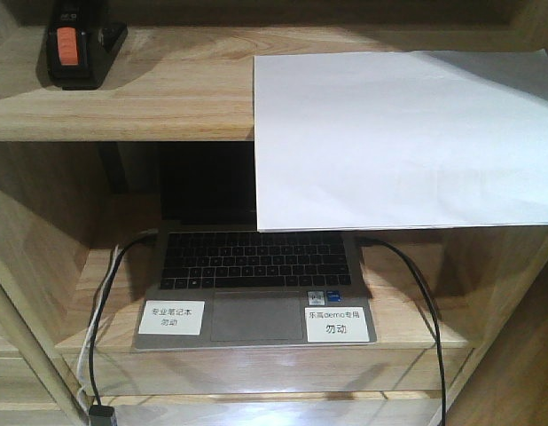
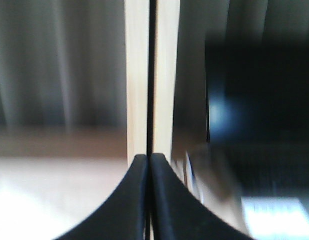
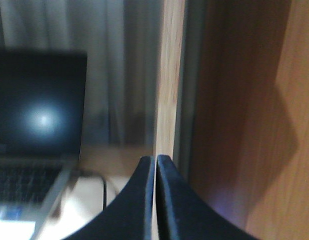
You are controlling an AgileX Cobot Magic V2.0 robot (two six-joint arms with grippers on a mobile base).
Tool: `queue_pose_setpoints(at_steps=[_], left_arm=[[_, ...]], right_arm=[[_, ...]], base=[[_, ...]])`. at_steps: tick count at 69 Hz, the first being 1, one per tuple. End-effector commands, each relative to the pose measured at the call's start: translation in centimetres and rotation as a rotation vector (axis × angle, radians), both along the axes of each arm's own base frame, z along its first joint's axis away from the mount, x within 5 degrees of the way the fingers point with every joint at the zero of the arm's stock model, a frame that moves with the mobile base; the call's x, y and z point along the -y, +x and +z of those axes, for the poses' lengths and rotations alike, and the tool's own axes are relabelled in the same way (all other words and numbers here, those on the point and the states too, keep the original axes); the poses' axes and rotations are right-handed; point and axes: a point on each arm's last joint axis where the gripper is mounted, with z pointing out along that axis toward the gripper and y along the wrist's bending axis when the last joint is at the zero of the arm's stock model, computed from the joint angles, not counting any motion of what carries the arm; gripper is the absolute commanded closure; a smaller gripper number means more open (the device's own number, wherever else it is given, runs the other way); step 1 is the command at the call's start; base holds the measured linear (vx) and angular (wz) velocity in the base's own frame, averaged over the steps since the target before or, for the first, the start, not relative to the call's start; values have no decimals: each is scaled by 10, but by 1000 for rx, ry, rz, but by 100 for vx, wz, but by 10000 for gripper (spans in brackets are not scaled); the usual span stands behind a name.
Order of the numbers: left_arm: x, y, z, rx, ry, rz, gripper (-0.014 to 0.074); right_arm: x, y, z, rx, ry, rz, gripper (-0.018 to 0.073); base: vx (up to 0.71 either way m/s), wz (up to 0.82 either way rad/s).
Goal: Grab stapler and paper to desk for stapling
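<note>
On the upper shelf point(image 1: 168, 102) the stapler point(image 1: 74, 49) and the overhanging paper point(image 1: 407, 142) lie ungrasped, my left pincer point(image 2: 148, 159) and right pincer point(image 3: 156, 159) both pressed together and empty, so every step is yet undone.

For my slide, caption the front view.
Stapler and overhanging paper on the shelf above an open laptop.

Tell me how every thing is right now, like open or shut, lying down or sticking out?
Stapler: lying on the top shelf, not held.
Paper: flat on the same shelf, its front part sticking out past the edge.
Laptop: open, screen dark.
Left pincer: shut, empty.
Right pincer: shut, empty.
</note>
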Motion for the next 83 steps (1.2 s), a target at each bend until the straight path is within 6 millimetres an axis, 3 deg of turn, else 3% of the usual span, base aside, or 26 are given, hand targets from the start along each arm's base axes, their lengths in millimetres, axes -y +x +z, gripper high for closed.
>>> queue_pose_setpoints(at_steps=[1,12,19,32,42,53,61,68,75,83], left_arm=[[-2,-4,16,216,-13,20,603],[-4,-12,37,433,-11,38,603],[-4,-21,61,548,-13,42,603],[-3,-43,121,645,-13,31,603],[-2,-66,179,736,-12,24,603],[0,-75,236,699,-9,8,603],[1,-73,270,638,-5,-4,603],[2,-63,292,549,-2,-14,603],[3,-42,298,400,1,-25,599],[3,-17,288,233,1,-34,589]], right_arm=[[0,-2,13,159,-14,-9,565],[1,-8,33,346,-15,-13,565],[1,-14,56,422,-15,-14,565],[0,-41,122,629,-16,-15,565],[1,-65,182,767,14,-11,565],[0,-75,239,812,17,-6,565],[0,-68,275,753,14,-3,565],[0,-52,291,639,13,1,565],[0,-29,296,491,13,5,565],[-1,-4,290,350,15,9,560]], base=[[0,0],[0,0],[0,0],[0,0],[0,0],[0,0],[0,0],[0,0],[0,0],[0,0]])
